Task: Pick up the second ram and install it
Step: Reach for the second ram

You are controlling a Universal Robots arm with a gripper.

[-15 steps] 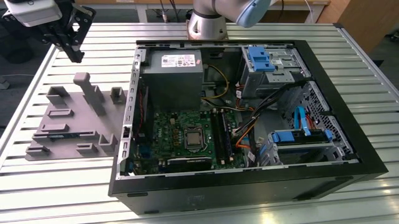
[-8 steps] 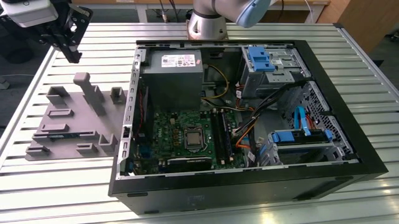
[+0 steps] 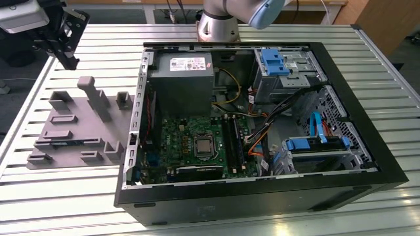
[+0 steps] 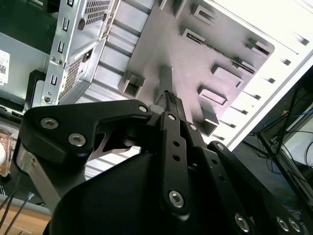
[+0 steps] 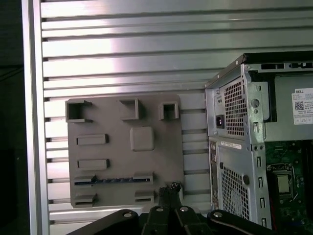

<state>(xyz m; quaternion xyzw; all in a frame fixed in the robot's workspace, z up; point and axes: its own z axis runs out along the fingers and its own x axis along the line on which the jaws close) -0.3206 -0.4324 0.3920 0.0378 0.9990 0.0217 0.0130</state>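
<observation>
Jaws: closed tip to tip with nothing between them, hanging in the air above the worktop [image 3: 66, 196], at the far corner of the grey plate [image 3: 85, 118].
Memory stick [image 3: 69, 143]: a thin dark strip standing on its long edge in a holder on the plate, below the jaws and apart from them. In the first wrist view the memory stick [image 5: 115, 180] runs between two small raised blocks, just beside the jaw tips as seen from above.
Grey plate: flat on the worktop under the jaws, with raised blocks and one tall post. The jaws point down at it in both wrist views [image 4: 161, 44] [image 5: 112, 147].
Computer case [image 3: 387, 172]: open on its side, beside the plate and farther from the jaws than the plate. Its perforated metal back [image 5: 234, 112] stands right next to the plate's edge.
Green board [image 3: 177, 142]: inside the case, well apart from the jaws.
Long black slots [image 3: 231, 142]: on the green board, side by side, beside the square chip socket [image 3: 204, 145].
Grey box [image 3: 180, 83]: in the case corner nearest the jaws.
Arm base [image 3: 220, 19]: on the worktop behind the case.
</observation>
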